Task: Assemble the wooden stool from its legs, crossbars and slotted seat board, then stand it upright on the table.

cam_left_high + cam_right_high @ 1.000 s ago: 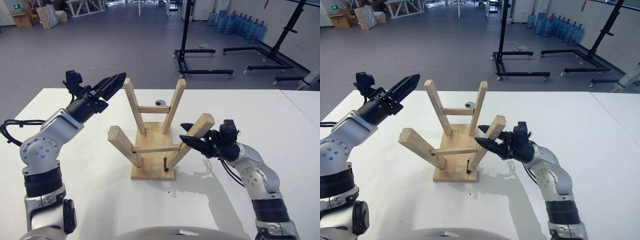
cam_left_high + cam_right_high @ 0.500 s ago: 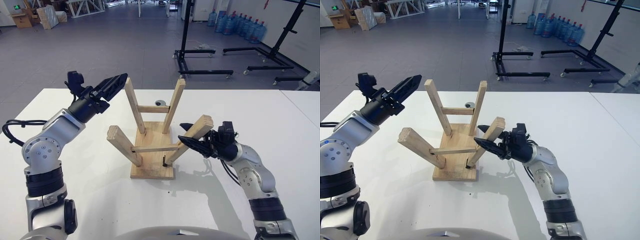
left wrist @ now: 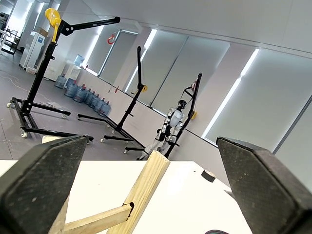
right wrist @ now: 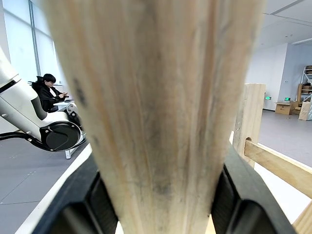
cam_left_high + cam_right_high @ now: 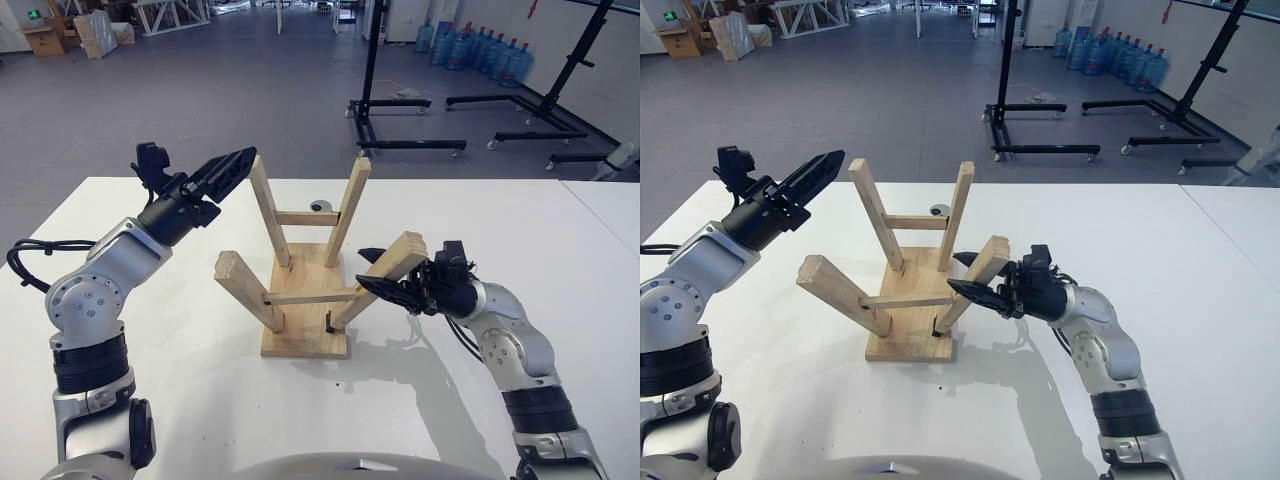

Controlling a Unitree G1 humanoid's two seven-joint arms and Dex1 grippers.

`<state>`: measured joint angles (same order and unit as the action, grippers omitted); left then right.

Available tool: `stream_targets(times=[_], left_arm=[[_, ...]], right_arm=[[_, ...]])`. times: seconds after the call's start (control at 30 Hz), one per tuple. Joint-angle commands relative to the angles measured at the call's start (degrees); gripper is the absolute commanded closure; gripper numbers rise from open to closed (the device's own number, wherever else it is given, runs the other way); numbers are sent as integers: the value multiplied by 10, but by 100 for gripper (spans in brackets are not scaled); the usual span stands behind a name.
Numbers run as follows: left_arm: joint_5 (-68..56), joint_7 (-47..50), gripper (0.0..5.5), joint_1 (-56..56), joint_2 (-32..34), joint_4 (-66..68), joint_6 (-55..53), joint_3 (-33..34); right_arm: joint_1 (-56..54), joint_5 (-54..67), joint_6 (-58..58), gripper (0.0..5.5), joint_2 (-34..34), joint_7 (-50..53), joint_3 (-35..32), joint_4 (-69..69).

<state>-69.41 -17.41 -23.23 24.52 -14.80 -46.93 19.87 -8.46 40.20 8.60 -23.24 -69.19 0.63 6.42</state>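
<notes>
Right jaws held the upturned stool's (image 5: 300, 338) 4 o'clock leg (image 5: 408, 250), left jaws gaped at 10 o'clock; a skewed pull risked unseating it.

The table (image 5: 590, 260) and stool (image 5: 305, 300) are shared by both head views, aimed forward and down from above. The legs (image 3: 146, 185) are seen from nearby by the left wrist view; one leg (image 4: 156, 122) is faced very closely by the right.
</notes>
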Motion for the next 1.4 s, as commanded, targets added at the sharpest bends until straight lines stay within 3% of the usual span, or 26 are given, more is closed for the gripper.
stream_targets(times=[0.03,0.67,1.4], left_arm=[[4,1,68,0,-2,-3,2,-5],[9,0,68,1,-4,-5,1,-12],[58,37,68,-61,15,17,38,3]], right_arm=[[-10,-22,6,345,-12,7,-1,-11],[48,-60,-40,345,-16,19,34,37],[4,-111,-12,345,-23,103,86,57]])
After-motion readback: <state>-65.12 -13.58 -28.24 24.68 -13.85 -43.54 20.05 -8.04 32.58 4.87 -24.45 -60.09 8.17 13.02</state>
